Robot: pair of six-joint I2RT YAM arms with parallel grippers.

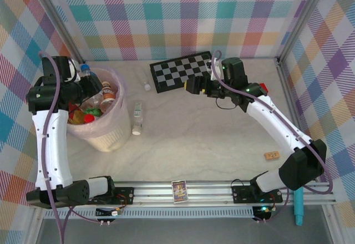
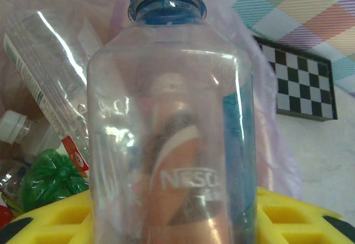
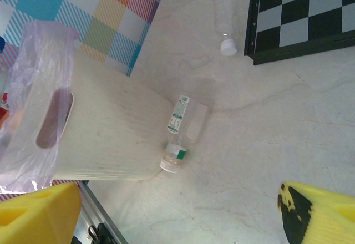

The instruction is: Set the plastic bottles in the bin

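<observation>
My left pincer is opening around a clear blue-capped bottle, the bin just beneath it, ready, I judge, for dropping, while my right pincer hangs wide and empty, a fallen bottle on the surface ahead.

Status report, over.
Left gripper opening around clear blue-capped plastic bottle over cream pink-lined bin. Right gripper open. Two clear bottles on table. Nothing blocking.
</observation>
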